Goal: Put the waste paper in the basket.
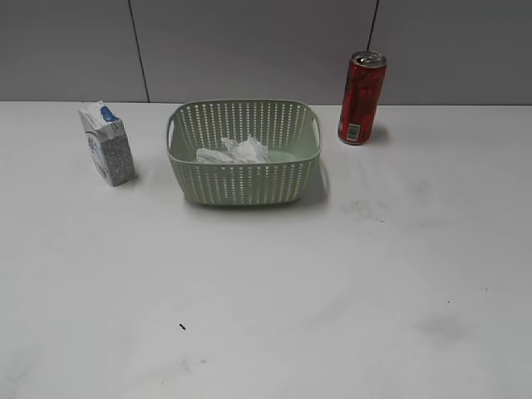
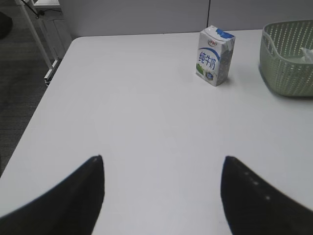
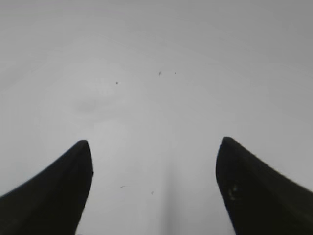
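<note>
I see waste paper (image 1: 235,151) inside basket (image 1: 243,184). Left gripper (image 2: 163,169) and right gripper (image 3: 154,154) spread, empty. Wads look light, soft, crushable; I'd pinch upper folds.

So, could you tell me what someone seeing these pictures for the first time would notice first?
Probably the pale green basket in the middle of the white table, with crumpled waste paper lying inside it. Next comes the red can, standing upright to the basket's right near the wall, and the white-and-blue carton to its left. Both grippers, left and right, are open and empty.
</note>
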Available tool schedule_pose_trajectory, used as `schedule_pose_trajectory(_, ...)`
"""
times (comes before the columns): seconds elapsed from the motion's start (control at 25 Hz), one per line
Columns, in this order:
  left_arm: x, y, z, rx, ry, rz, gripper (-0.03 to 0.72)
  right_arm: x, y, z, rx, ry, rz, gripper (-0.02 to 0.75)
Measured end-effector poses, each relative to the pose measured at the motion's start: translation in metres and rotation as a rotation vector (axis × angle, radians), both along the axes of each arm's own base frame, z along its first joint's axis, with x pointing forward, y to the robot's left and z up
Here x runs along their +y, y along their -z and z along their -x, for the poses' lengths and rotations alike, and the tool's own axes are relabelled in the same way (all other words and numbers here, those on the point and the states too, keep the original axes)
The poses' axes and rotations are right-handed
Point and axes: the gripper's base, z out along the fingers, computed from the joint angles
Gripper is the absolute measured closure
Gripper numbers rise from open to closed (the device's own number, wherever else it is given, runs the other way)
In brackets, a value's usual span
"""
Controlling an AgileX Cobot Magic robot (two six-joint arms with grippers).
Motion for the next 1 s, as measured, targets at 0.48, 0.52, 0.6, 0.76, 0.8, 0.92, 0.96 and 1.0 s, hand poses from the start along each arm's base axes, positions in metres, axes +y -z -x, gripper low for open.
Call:
schedule_pose_trajectory(0.48, 0.0, 0.0, 0.0, 0.0, 0.0, 0.0, 0.144, -0.005, -0.027, 0.062, -0.253, -0.012, -0.038, 0.146)
schedule_pose_trajectory(0.52, 0.0, 0.0, 0.0, 0.0, 0.0, 0.0, 0.144, -0.006, -0.027, 0.068, -0.268, -0.012, -0.034, 0.146)
schedule_pose_trajectory(0.6, 0.0, 0.0, 0.0, 0.0, 0.0, 0.0, 0.144, -0.008, -0.023, 0.078, -0.296, -0.012, -0.028, 0.146)
schedule_pose_trajectory(0.76, 0.0, 0.0, 0.0, 0.0, 0.0, 0.0, 0.144, -0.01, -0.023, 0.096, -0.407, -0.012, -0.032, 0.146)
schedule_pose_trajectory(0.8, 0.0, 0.0, 0.0, 0.001, 0.0, 0.0, 0.144, -0.01, -0.023, 0.098, -0.418, -0.011, -0.032, 0.146)
schedule_pose_trajectory(0.92, 0.0, 0.0, 0.0, 0.001, 0.0, -0.001, 0.144, -0.011, -0.023, 0.099, -0.427, -0.009, -0.029, 0.146)
schedule_pose_trajectory(0.96, 0.0, 0.0, 0.0, 0.001, 0.0, -0.001, 0.144, -0.011, -0.023, 0.099, -0.427, -0.008, -0.029, 0.146)
schedule_pose_trajectory(1.0, 0.0, 0.0, 0.0, 0.001, 0.0, -0.001, 0.144, -0.011, -0.023, 0.099, -0.427, -0.008, -0.029, 0.146)
